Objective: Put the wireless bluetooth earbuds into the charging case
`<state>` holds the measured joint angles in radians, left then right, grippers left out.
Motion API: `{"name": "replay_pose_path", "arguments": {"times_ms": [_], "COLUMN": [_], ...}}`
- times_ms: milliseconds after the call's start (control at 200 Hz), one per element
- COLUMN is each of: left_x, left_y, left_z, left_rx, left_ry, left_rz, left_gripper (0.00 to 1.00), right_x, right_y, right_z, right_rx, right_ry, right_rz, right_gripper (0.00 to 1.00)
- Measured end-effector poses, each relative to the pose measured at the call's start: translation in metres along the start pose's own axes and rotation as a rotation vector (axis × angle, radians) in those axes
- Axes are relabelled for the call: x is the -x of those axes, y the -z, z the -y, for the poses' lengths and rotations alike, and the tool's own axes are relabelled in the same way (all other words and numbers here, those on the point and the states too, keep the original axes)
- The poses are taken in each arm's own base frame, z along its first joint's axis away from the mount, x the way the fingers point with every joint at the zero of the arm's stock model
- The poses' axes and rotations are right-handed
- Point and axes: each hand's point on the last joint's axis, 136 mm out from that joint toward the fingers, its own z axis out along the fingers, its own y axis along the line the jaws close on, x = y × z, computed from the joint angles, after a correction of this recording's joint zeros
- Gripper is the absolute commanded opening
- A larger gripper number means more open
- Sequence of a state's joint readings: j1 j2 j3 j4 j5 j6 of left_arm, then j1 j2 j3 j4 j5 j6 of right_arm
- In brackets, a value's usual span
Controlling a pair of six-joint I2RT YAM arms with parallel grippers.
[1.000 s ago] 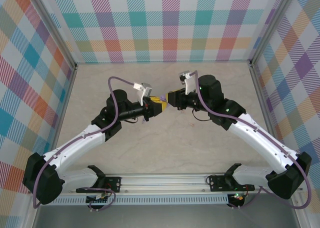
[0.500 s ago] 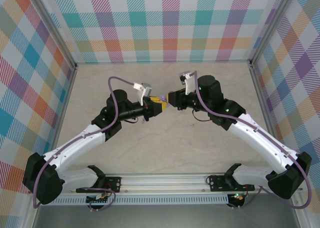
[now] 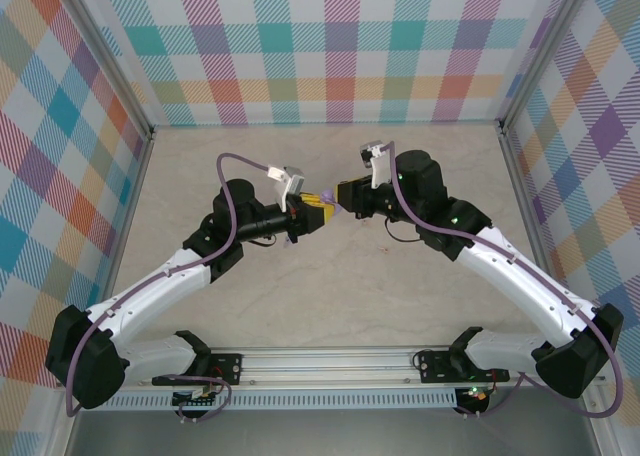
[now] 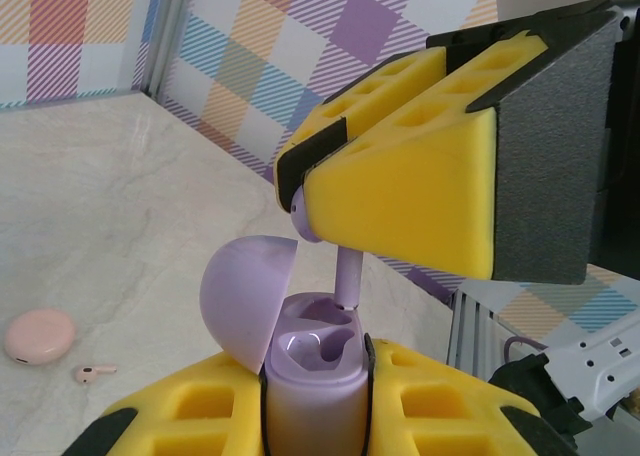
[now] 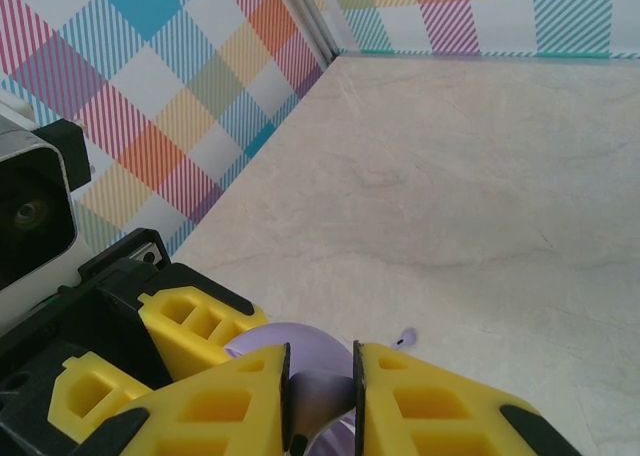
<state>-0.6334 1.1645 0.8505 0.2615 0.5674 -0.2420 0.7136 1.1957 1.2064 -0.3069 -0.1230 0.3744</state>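
My left gripper [image 4: 315, 401] is shut on a purple charging case [image 4: 315, 376], held upright with its round lid [image 4: 245, 291] swung open to the left. My right gripper [image 5: 320, 396] is shut on a purple earbud [image 5: 318, 388]. That earbud's stem [image 4: 347, 276] points down, its tip at the rim of the case's far slot. The near slot looks empty. From above, the two grippers [image 3: 318, 208] [image 3: 345, 198] meet mid-table with the case [image 3: 329, 197] between them. Another purple earbud [image 5: 404, 338] lies on the table.
A shut pink case [image 4: 40, 336] and a pink earbud [image 4: 93, 373] lie on the marble tabletop to the left in the left wrist view. Checkered walls [image 3: 330, 46] close in the table at the back and sides.
The right gripper has edged slightly away to the right, so a little more purple shows between the two grippers. The left arm has held still.
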Motion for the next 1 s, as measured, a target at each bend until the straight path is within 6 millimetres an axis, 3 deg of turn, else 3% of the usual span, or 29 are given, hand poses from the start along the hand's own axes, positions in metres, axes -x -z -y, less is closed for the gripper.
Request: {"name": "replay_pose_path", "arguments": {"times_ms": [595, 1000], "left_x": [-0.002, -0.002], "left_y": [-0.004, -0.004], "left_z": [-0.004, -0.004], "left_rx": [0.006, 0.006], "left_ry": [0.047, 0.054], "left_rz": [-0.005, -0.006], "left_gripper": [0.14, 0.13], "right_x": [0.001, 0.001], "right_y": [-0.001, -0.003], "right_z": [-0.006, 0.004], "right_rx": [0.018, -0.042], "right_ry": [0.003, 0.003], "right_rz": [0.008, 0.023], "right_gripper": [0.21, 0.21]}}
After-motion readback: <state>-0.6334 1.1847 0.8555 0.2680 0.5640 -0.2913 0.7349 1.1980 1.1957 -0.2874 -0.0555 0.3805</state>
